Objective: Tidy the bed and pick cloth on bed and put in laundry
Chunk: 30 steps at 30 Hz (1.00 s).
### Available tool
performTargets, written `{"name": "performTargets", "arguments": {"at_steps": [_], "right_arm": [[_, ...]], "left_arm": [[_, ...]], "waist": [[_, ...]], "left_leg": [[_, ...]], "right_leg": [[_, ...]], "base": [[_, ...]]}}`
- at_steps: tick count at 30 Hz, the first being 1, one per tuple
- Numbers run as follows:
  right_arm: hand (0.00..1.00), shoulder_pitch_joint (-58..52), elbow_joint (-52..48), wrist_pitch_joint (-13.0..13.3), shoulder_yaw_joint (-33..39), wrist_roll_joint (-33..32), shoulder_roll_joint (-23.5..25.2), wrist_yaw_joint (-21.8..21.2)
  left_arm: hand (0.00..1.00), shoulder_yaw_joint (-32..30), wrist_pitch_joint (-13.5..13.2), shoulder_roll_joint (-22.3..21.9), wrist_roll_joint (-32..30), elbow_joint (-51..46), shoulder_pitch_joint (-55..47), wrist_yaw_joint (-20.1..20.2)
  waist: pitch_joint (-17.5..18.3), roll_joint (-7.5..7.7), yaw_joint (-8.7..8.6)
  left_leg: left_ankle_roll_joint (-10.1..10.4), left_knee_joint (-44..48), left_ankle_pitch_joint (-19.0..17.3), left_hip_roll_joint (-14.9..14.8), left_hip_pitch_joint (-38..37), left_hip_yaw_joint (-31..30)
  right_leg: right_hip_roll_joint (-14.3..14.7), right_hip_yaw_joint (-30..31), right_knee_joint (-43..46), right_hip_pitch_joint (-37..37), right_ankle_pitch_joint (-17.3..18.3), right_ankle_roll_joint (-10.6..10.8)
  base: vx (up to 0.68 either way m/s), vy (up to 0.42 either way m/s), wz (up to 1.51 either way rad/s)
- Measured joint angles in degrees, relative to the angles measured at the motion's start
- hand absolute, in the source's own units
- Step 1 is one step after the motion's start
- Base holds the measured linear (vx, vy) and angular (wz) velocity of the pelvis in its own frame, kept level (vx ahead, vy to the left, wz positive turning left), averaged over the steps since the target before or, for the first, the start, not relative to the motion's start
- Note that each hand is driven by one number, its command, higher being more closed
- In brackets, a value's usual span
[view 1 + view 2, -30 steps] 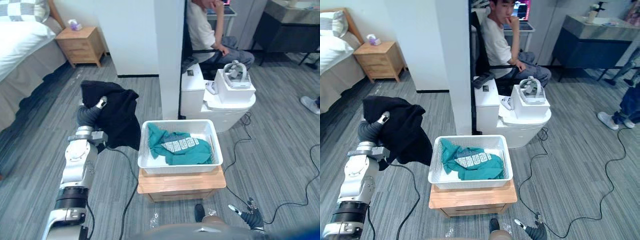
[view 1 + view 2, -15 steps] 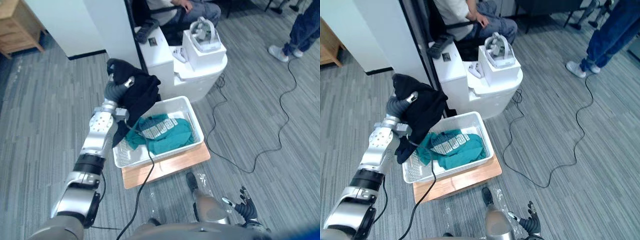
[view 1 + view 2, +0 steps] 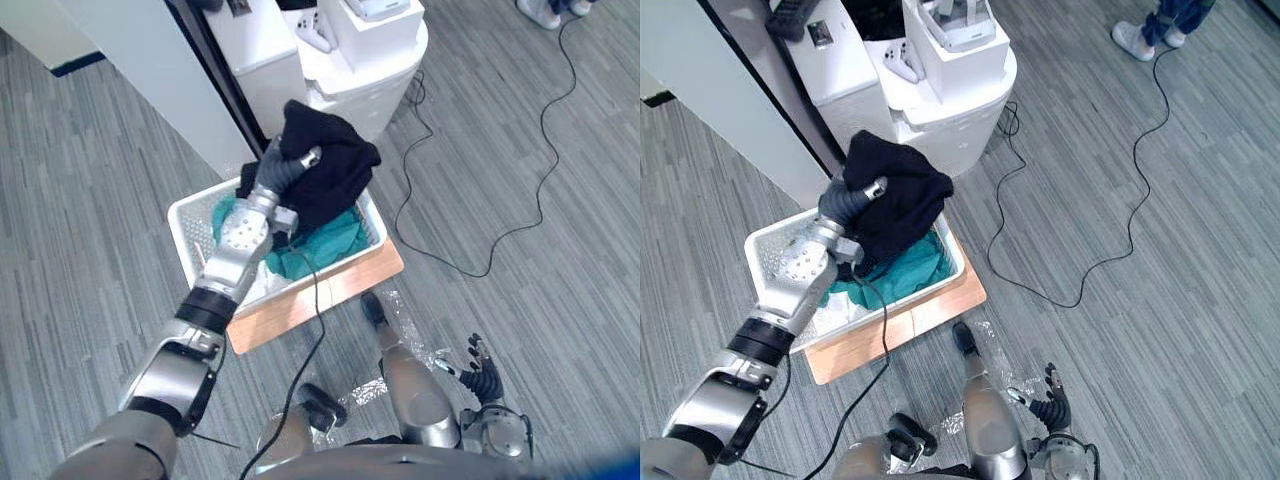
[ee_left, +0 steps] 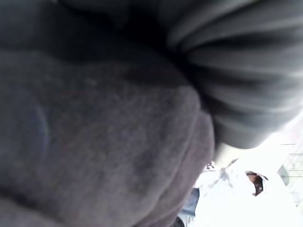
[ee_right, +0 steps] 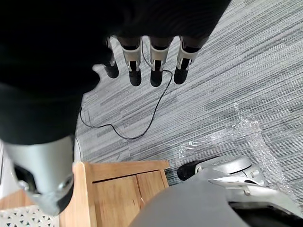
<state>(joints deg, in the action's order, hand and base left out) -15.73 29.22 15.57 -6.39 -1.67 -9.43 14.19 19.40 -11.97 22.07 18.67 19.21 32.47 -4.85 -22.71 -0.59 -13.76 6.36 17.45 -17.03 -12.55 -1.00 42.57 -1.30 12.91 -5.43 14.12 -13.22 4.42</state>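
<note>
A black cloth [image 3: 330, 165] hangs bunched over my left hand [image 3: 283, 173], which is raised above the white laundry basket [image 3: 188, 214]. The cloth hovers over the basket's far right part and spills a little past its rim. A teal cloth [image 3: 325, 238] lies inside the basket. Up close in the left wrist view, the black cloth [image 4: 94, 142] lies against the hand's ribbed cover. My right hand [image 3: 484, 377] hangs low at my side over the floor, and the right wrist view shows its fingers [image 5: 158, 61] straight and holding nothing.
The basket sits on a low wooden stand [image 3: 335, 292]. Just beyond it are a white round pedestal [image 3: 372, 70] with a white box and a controller [image 3: 902, 62], and a white pillar [image 3: 130, 60]. A black cable [image 3: 480, 230] loops on the floor to the right. A person's shoe [image 3: 1134, 38] is at the far right.
The camera has tilted down and turned. My left hand has carried the black cloth from the basket's left side to above its far right part.
</note>
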Motion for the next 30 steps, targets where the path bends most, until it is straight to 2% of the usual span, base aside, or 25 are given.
{"name": "performTargets", "arguments": {"at_steps": [3,6,9,12,13,18,24,30], "right_arm": [[0.00,1.04,0.04,0.16,-0.47,-0.03,-0.30,0.00],[0.00,2.21,0.98,0.15,-0.55,-0.42,-0.65,-0.01],[0.00,2.47,1.46,0.15,-0.54,-0.49,-0.76,0.02],[0.00,3.16,1.60,0.12,-0.54,-0.96,-0.78,0.02],[0.00,3.42,1.59,0.10,-0.55,-0.96,-0.85,0.00],[0.00,4.76,1.01,-0.46,-1.17,-1.01,-0.72,0.00],[0.00,4.78,0.31,-1.16,-2.29,-1.01,-1.48,0.22],[0.00,4.81,-1.34,-1.43,-3.35,-0.92,-2.08,0.30]], "left_arm": [[1.00,0.92,0.73,-0.74,-4.86,0.13,-0.10,-4.07],[1.00,0.84,2.59,-0.71,-4.71,1.08,0.64,-7.44],[1.00,0.48,3.95,-0.22,-4.74,7.09,3.37,-10.82],[1.00,0.24,4.49,1.02,-5.02,10.52,5.69,-13.13],[0.00,0.16,4.89,1.32,-6.03,12.01,7.05,-14.10],[0.00,-1.45,7.21,1.54,-6.90,17.60,12.94,-15.68],[0.00,-1.58,10.62,1.29,-4.54,20.78,14.61,-14.05],[0.00,-1.60,10.53,1.24,-2.49,20.89,14.63,-11.46]], "waist": [[-0.43,0.19,0.23],[-1.60,0.19,0.27],[-1.71,0.33,0.69],[-2.72,0.56,0.69],[-2.73,0.59,0.93],[-3.60,1.66,0.88],[-3.84,2.10,1.82],[-3.84,2.38,2.29]], "left_leg": [[-0.32,1.39,-0.37,-0.13,2.38,-0.57],[-0.46,1.97,-0.44,-0.23,3.41,-1.41],[-0.63,2.74,-0.35,-0.40,5.85,-2.78],[-1.01,2.82,-0.04,-0.35,7.17,-3.93],[-1.21,2.81,0.16,-0.24,7.89,-4.05],[-1.73,2.56,0.76,0.36,9.77,-5.60],[-2.05,2.50,1.00,0.64,11.24,-6.00],[-2.23,1.92,1.90,0.93,11.55,-7.19]], "right_leg": [[-0.42,-0.22,0.00,1.67,-0.37,0.44],[-0.79,-1.00,0.00,1.98,-0.45,0.55],[-1.10,-2.10,0.00,3.41,-0.68,0.56],[-1.46,-3.07,0.00,4.02,-0.72,0.53],[-1.71,-3.35,0.00,4.76,-0.84,0.50],[-2.51,-4.66,0.00,5.80,-1.04,0.65],[-2.96,-4.99,0.00,7.05,-1.70,1.12],[-3.43,-6.15,0.00,6.76,-2.14,1.09]], "base": [[-0.03,-0.019,0.06],[-0.02,-0.016,0.14],[-0.02,-0.039,0.18],[-0.02,-0.042,0.20],[-0.02,-0.038,0.17],[-0.01,-0.037,0.16],[-0.01,-0.033,0.04],[-0.02,-0.048,0.13]]}}
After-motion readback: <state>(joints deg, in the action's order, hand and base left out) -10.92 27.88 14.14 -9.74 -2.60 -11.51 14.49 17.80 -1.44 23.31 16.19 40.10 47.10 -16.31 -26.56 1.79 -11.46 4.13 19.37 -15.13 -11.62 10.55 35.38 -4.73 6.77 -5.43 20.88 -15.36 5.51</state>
